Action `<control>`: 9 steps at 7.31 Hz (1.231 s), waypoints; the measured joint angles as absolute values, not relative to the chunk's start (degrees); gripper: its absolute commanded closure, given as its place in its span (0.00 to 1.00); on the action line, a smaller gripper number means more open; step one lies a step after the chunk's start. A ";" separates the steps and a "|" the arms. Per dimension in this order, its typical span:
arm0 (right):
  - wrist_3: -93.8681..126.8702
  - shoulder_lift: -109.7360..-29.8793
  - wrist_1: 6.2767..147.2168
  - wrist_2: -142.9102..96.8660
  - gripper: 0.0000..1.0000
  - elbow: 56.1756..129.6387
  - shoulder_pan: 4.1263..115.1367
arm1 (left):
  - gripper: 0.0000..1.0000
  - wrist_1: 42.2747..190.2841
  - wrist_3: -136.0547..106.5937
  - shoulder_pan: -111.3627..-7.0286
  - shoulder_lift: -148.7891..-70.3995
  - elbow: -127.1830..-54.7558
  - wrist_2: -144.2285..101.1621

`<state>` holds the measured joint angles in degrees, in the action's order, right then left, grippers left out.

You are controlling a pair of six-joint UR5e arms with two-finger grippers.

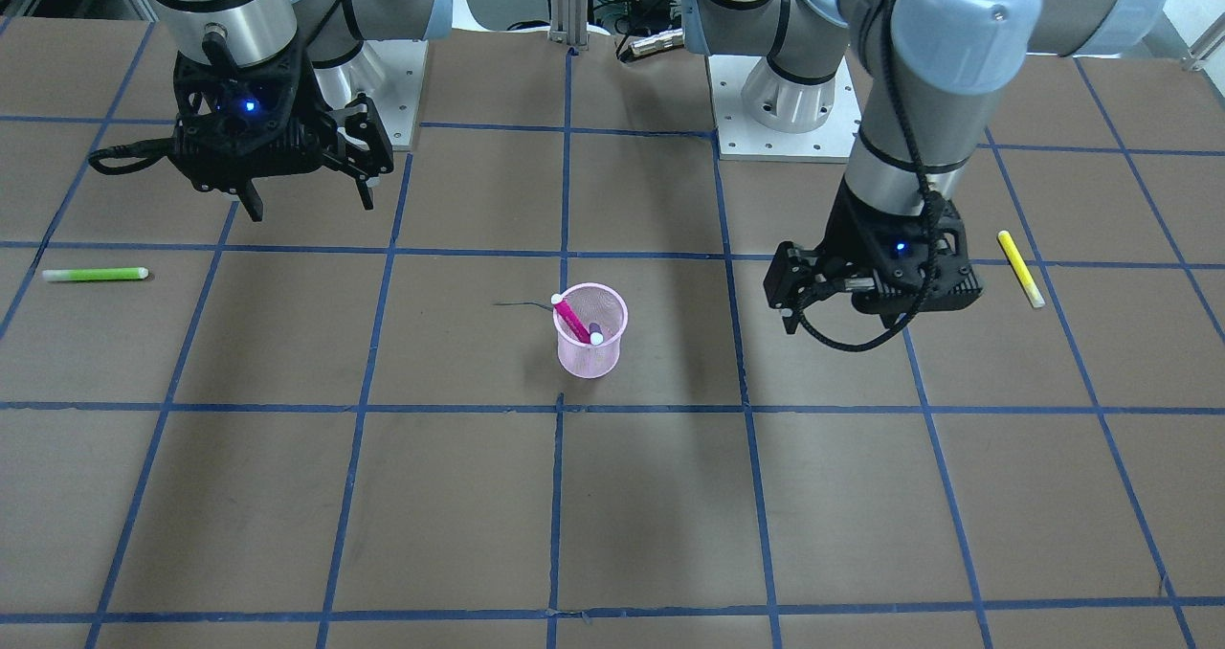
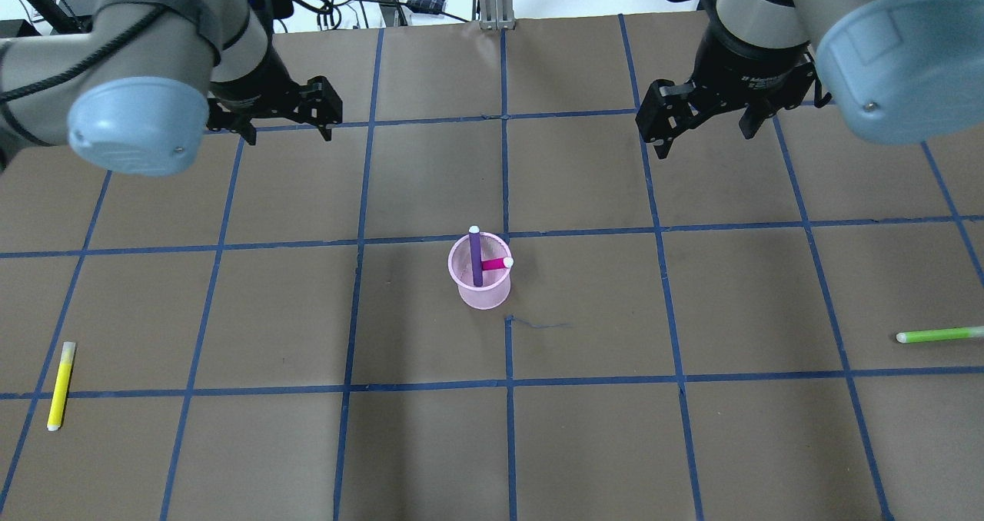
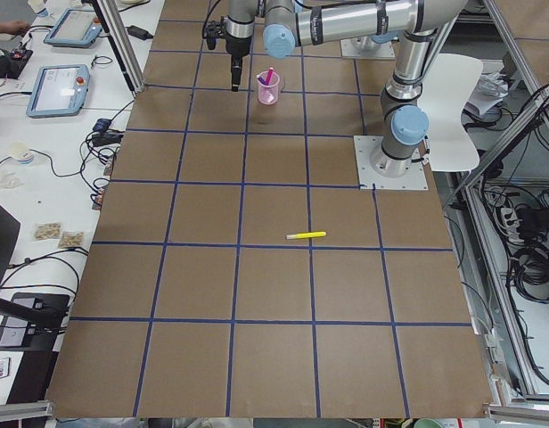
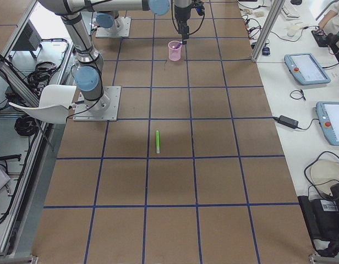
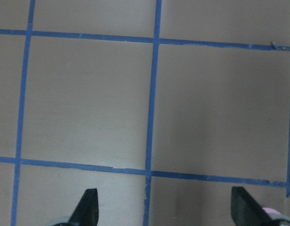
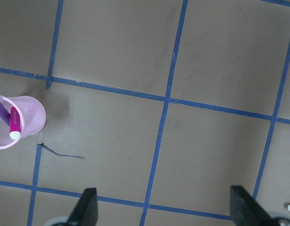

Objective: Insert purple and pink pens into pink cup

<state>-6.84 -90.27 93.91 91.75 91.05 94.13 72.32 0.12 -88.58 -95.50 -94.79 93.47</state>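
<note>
The pink mesh cup point(image 1: 590, 343) stands upright near the table's middle and also shows in the overhead view point(image 2: 483, 294). A pink pen point(image 1: 571, 317) and a purple pen point(image 2: 476, 256) both stand inside it, leaning on the rim. My left gripper point(image 2: 289, 133) is open and empty, hanging above the table to the cup's left and beyond it. My right gripper point(image 2: 706, 141) is open and empty, above the table to the cup's right and beyond it. The right wrist view shows the cup point(image 6: 27, 115) with both pens at its left edge.
A yellow pen point(image 2: 61, 385) lies on the table at the near left of the overhead view. A green pen point(image 2: 938, 335) lies at the right edge. The brown table carries a grid of blue tape point(image 2: 505, 183).
</note>
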 measured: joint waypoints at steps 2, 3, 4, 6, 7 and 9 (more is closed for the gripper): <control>-6.78 -90.27 93.89 91.76 0.00 91.06 94.13 | 0.00 78.52 2.99 -86.70 -92.37 -94.55 93.18; -6.77 -90.26 93.88 91.76 0.00 91.06 94.13 | 0.00 79.95 3.23 -86.62 -91.43 -94.55 91.91; -6.77 -90.26 93.87 91.76 0.00 91.07 94.13 | 0.00 80.85 3.28 -86.54 -90.49 -94.55 90.15; -6.76 -90.26 93.87 91.76 0.00 91.09 94.13 | 0.00 81.75 3.26 -86.05 -88.97 -94.54 87.96; -6.77 -90.28 93.87 91.76 0.00 91.12 94.13 | 0.00 82.01 3.37 -85.74 -88.72 -94.64 87.72; -6.45 -90.29 93.89 91.20 0.00 91.06 94.13 | 0.00 82.23 3.69 -85.63 -88.62 -94.97 87.85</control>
<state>-6.45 -90.29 93.89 91.20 91.06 94.13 82.23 3.69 -85.63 -88.62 -94.97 87.85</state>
